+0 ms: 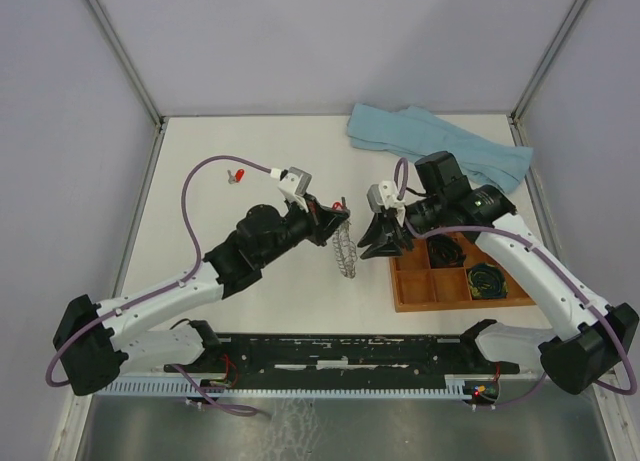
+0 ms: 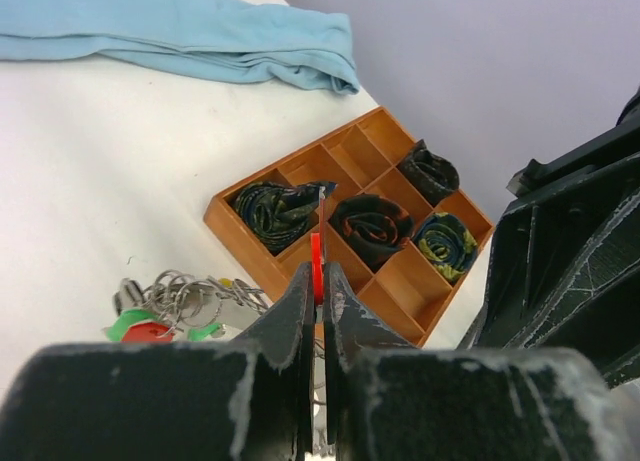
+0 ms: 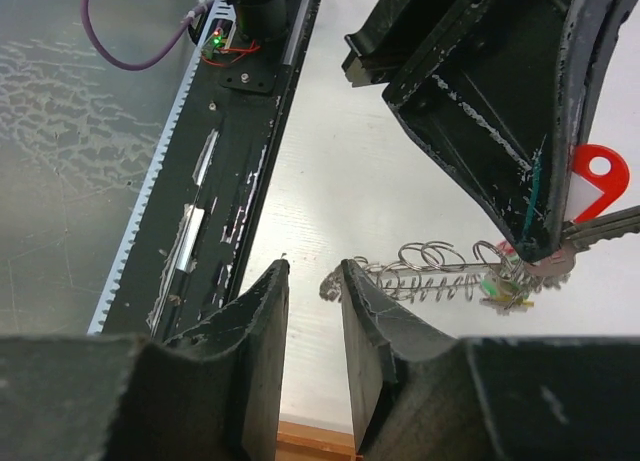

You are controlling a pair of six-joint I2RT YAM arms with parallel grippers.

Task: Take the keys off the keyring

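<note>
Keyring (image 1: 345, 249) hangs in the air from the left claw (image 1: 335, 220), between the two arms and just left of the tray (image 2: 400, 274); whether its lower end touches the table (image 1: 200, 231) I cannot tell. The left claw is clamped together on the flat head of a red key (image 3: 598, 181), and the ring with its fringe of loops and green tags (image 2: 128, 326) dangles below that key. The right claw (image 3: 312, 271) stands apart with nothing between its fingers, close beside the ring's near end. A small red-headed piece (image 1: 237, 174) lies well apart on the table to the far left, probably a key already off. The step in hand looks like passing the keyring across: one arm anchors it while the other comes to take the ring. Next, the right claw needs to close on the ring's wire itself, not on a loose loop, then the left can open and leave the hold to the right.
</note>
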